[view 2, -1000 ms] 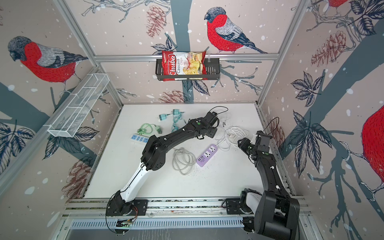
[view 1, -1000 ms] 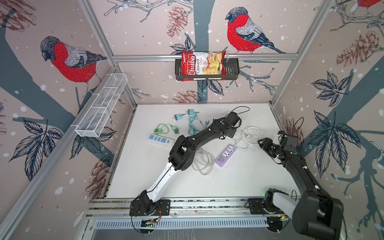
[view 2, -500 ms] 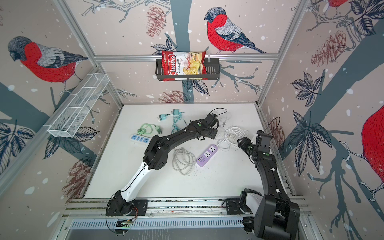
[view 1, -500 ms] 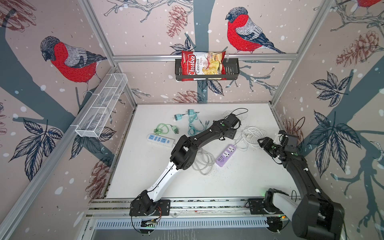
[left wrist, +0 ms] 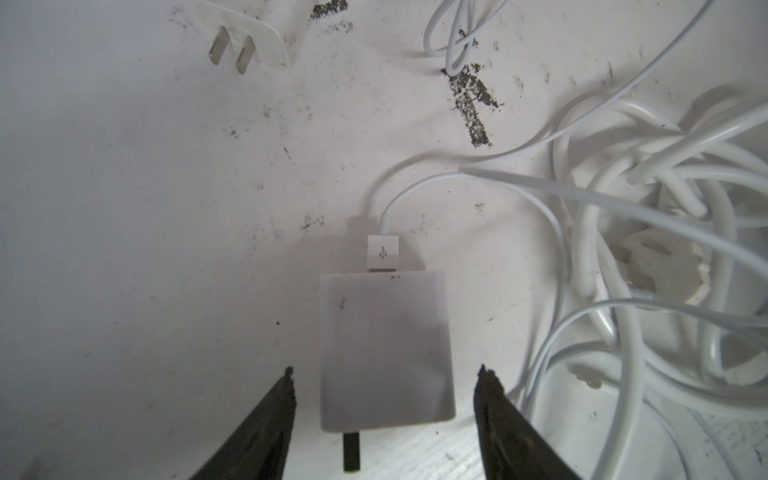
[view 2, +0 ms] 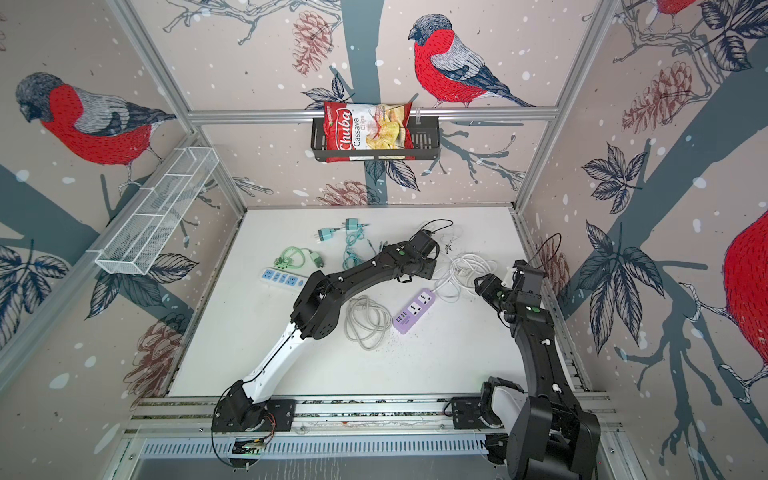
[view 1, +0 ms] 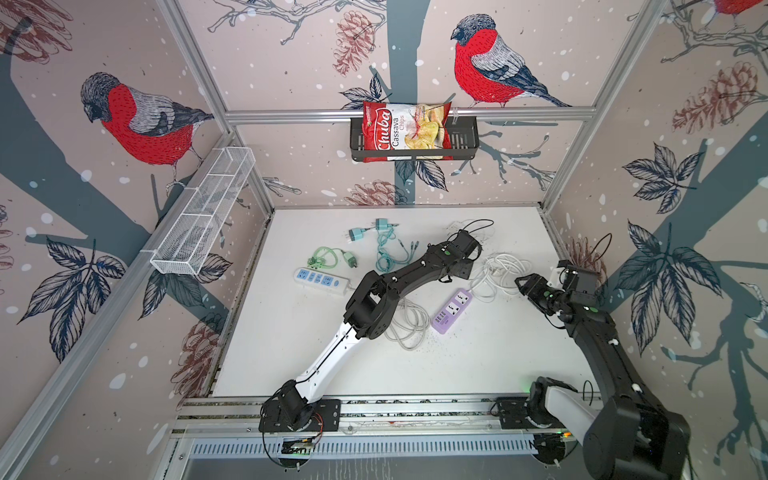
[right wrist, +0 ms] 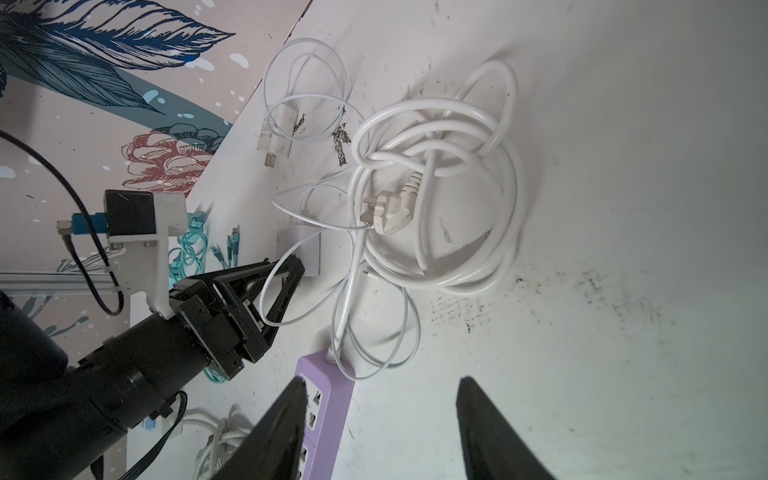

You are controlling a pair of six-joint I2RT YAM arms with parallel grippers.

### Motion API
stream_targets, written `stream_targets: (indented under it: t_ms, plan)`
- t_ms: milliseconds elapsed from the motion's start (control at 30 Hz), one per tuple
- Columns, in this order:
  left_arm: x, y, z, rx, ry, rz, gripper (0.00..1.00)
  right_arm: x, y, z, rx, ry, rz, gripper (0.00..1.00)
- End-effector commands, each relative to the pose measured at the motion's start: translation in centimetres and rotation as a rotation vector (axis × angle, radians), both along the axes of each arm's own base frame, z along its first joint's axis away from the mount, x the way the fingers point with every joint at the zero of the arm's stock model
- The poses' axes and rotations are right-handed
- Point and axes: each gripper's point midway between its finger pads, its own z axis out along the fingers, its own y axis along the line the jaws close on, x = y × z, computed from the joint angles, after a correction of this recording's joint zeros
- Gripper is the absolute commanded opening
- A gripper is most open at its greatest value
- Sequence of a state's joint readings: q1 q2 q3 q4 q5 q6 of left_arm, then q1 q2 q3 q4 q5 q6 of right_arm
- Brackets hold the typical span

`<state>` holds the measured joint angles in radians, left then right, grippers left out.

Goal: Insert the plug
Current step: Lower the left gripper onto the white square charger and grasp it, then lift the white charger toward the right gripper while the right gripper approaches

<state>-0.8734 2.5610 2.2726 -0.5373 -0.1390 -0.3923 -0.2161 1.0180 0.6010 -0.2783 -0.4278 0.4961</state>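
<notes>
1. you're at the pick-up step. your left gripper [left wrist: 384, 370] sits low over the white charger [left wrist: 384, 345], which lies flat on the table [view 1: 291, 353] toward the back, just beside the coil of thick white cord [right wrist: 436, 187].
2. its fingers [left wrist: 266, 428] stand apart, one on each side of the charger body. neither seems to touch it yet.
3. a usb connector [left wrist: 383, 253] is plugged into the charger's far end, and a dark prong [left wrist: 351, 451] sticks out at the end nearest the gripper.
4. next, i'd judge you need to close on the charger's two flat sides, lift it, and turn the prongs toward the purple power strip [view 1: 451, 311].
5. expect drag. the thin cable runs into the tangle, and in the right wrist view a loop of it crosses the left fingers. i can't tell whether it lies over or under them.
6. your right gripper [right wrist: 381, 381] hovers to the right of the strip, by the right edge of the white cord coil, fingers apart and holding nothing.
7. containers: the black wall basket [view 1: 464, 141] on the back rail holds a bag of cassava chips [view 1: 405, 131]. i see nothing in the white wire basket [view 1: 203, 216] on the side wall.
</notes>
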Motion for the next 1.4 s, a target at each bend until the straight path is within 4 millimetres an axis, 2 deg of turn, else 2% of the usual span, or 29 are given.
stream_targets:
  t_ms: [0,300,767,967,1100,1367]
  plan:
    - [0.4,-0.5,0.1,-0.024,-0.007,0.002,0.68,0.2,0.3,0.4,0.000,-0.015,0.027,0.59]
    - [0.4,-0.2,-1.2,-0.023,0.038,0.017,0.64,0.2,0.3,0.8,-0.003,-0.020,0.031,0.59]
    - [0.5,0.3,-2.2,-0.013,0.063,0.017,0.43,0.2,0.2,0.9,-0.002,-0.021,0.022,0.58]
    - [0.4,0.4,-2.0,0.000,0.053,-0.007,0.31,0.2,0.5,1.4,0.016,-0.030,0.032,0.58]
    - [0.4,0.8,0.1,-0.007,0.020,-0.002,0.28,0.3,0.8,2.6,0.029,-0.059,0.036,0.58]
    - [0.3,2.8,7.4,-0.036,-0.123,0.008,0.24,0.7,2.0,7.2,0.061,-0.171,0.077,0.57]
